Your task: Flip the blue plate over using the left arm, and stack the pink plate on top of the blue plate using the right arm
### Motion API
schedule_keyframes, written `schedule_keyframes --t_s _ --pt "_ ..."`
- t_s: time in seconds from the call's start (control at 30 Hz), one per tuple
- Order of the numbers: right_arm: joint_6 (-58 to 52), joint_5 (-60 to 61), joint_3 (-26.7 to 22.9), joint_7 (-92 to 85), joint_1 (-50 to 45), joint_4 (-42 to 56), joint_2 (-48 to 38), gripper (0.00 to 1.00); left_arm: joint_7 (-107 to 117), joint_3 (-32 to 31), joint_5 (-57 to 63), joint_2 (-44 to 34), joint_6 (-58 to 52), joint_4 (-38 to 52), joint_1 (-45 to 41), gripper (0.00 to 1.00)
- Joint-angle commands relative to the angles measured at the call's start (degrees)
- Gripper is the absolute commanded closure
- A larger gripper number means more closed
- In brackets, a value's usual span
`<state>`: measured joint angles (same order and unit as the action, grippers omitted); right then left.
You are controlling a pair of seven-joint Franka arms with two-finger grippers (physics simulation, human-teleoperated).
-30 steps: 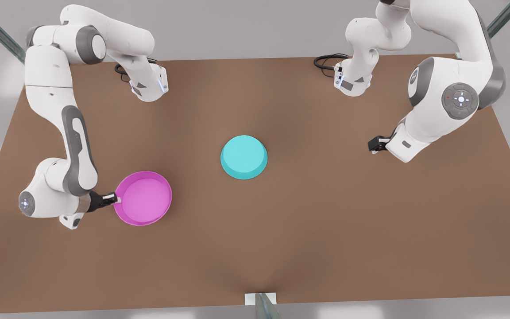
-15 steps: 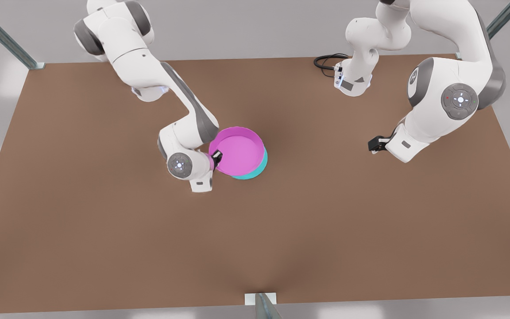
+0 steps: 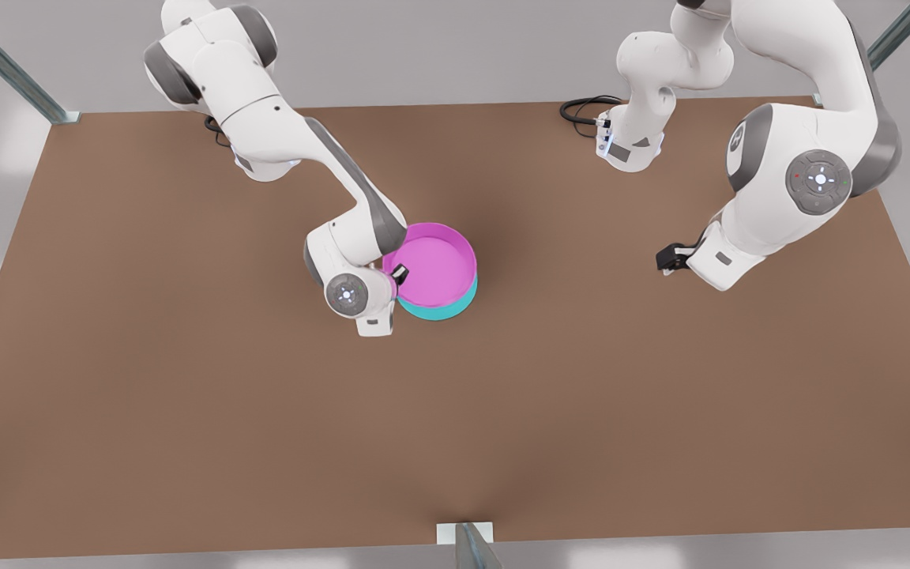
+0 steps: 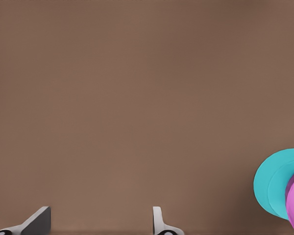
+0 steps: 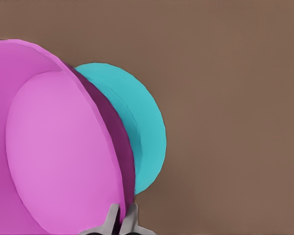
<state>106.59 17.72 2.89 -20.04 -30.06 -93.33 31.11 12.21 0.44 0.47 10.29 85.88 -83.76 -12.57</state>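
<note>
Our right gripper (image 3: 400,274) is clamped on the rim of the pink plate (image 3: 433,265), on the side toward the front view's left; in the right wrist view the fingertips (image 5: 121,219) pinch that rim with almost no gap. We see the pink plate open side up, its lighter inside showing, set over the blue plate (image 3: 443,309) near the middle of the brown table (image 3: 186,411). The blue plate lies base up, glossy cyan, peeking out below. Both are round, with no long axis. Whether the plates touch, we cannot tell. Our left gripper (image 3: 667,259) waits at the front view's right, fingers (image 4: 158,221) apart over bare table, well clear of both plates.
</note>
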Motion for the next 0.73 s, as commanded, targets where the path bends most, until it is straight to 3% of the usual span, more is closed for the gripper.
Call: schedule_keyframes --t_s 0.0,0.17,0.23,0.27,0.3,0.37,0.43,0.47,0.53,0.7 --pt "0.02 -0.32 0.01 0.09 0.01 -0.01 0.09 0.56 -0.08 0.00 0.06 0.00 -0.01 0.00 -0.08 0.00" --pt "0.11 -0.32 0.01 0.09 0.01 0.17 0.45 0.40 -0.17 0.00 0.06 0.00 -0.01 0.00 -0.08 0.00" --pt "0.11 -0.32 0.01 0.09 0.01 0.17 0.62 0.29 -0.17 0.00 0.06 0.00 0.08 0.00 -0.08 0.00" --pt "0.20 -0.23 0.01 0.09 0.01 0.17 0.62 0.19 -0.08 0.00 0.06 0.09 0.17 0.00 -0.08 0.00" --pt "0.81 -0.32 0.01 0.00 0.01 0.08 0.62 0.00 -0.17 0.00 -0.03 0.09 0.25 0.00 -0.08 0.00" --pt "-2.86 -0.49 -0.42 -0.18 0.88 1.49 -2.80 0.00 -0.26 0.00 -0.03 0.61 0.25 0.00 -0.08 0.00" --pt "-18.78 -7.33 -4.91 9.40 8.43 7.55 -10.53 0.00 -0.34 0.00 -0.03 1.05 0.34 0.00 -0.08 0.00" --pt "-20.02 -15.42 -5.43 9.49 13.00 9.40 -13.70 0.00 -0.26 0.00 -0.03 1.05 0.25 0.00 -0.08 0.00" --pt "-19.75 -19.91 -7.37 9.49 21.97 10.28 -17.83 0.00 -0.26 0.00 -0.03 1.05 0.25 0.00 -0.08 0.00" --pt "-20.01 -22.29 -7.46 9.67 24.35 15.64 -16.16 0.00 -0.17 0.00 0.15 1.05 0.25 0.00 -0.26 0.00"
